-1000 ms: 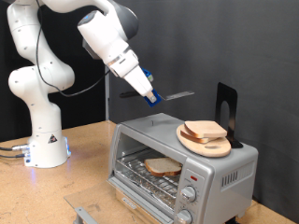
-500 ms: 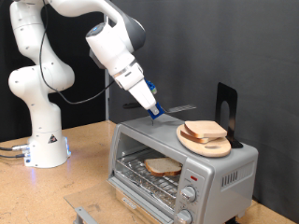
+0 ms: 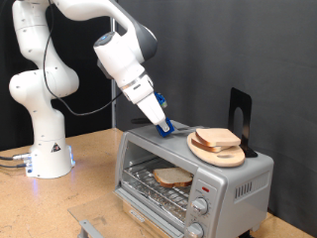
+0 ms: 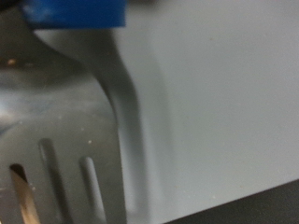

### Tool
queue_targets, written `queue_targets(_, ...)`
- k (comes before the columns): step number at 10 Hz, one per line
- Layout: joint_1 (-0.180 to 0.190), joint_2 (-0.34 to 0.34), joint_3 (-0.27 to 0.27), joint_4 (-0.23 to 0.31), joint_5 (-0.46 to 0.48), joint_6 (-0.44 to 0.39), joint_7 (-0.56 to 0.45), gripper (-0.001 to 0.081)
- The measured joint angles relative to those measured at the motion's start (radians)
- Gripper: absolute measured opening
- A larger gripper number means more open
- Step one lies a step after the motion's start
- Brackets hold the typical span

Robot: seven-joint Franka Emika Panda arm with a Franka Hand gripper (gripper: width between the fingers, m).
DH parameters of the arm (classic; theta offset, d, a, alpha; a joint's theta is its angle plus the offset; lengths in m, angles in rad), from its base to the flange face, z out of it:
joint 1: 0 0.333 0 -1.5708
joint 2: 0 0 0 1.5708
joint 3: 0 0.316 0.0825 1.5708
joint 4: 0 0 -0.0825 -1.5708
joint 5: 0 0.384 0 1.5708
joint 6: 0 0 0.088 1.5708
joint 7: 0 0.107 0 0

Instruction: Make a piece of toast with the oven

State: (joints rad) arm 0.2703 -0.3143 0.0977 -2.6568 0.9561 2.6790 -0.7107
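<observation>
The silver oven (image 3: 238, 180) stands on the table at the exterior view's right. One piece of toast (image 3: 173, 177) lies on the wire rack inside it. More bread slices (image 3: 217, 138) rest on a round wooden plate (image 3: 232, 158) on the oven's roof. My gripper (image 3: 161, 123) hangs just above the roof's back left part, opening around the black handle of a spatula (image 3: 166, 128). In the wrist view the slotted metal spatula blade (image 4: 65, 140) lies close over the grey oven top (image 4: 224, 84), under my gripper's blue finger (image 4: 75, 11).
A black stand (image 3: 239, 111) rises behind the plate on the oven. The arm's white base (image 3: 45, 154) stands at the exterior view's left on the wooden table (image 3: 89, 203). A grey metal piece (image 3: 91, 228) lies at the table's front edge.
The gripper has come down and slightly right with the spatula, from well above the oven to just over its roof. The toast and plate have not moved.
</observation>
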Motion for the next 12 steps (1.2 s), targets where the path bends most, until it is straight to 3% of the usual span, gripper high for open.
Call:
queue_targets(1,0.000,0.005,0.000,0.001,0.001,0.002,0.000,0.0776)
queue_targets(2,0.000,0.007,0.000,0.001,0.001,0.006,-0.003,0.0795)
queue_targets(7,-0.002,0.042,0.033,-0.001,-0.098,0.140,-0.026,0.0795)
queue_targets(12,-0.017,0.057,0.065,-0.001,-0.226,0.176,0.000,0.0795)
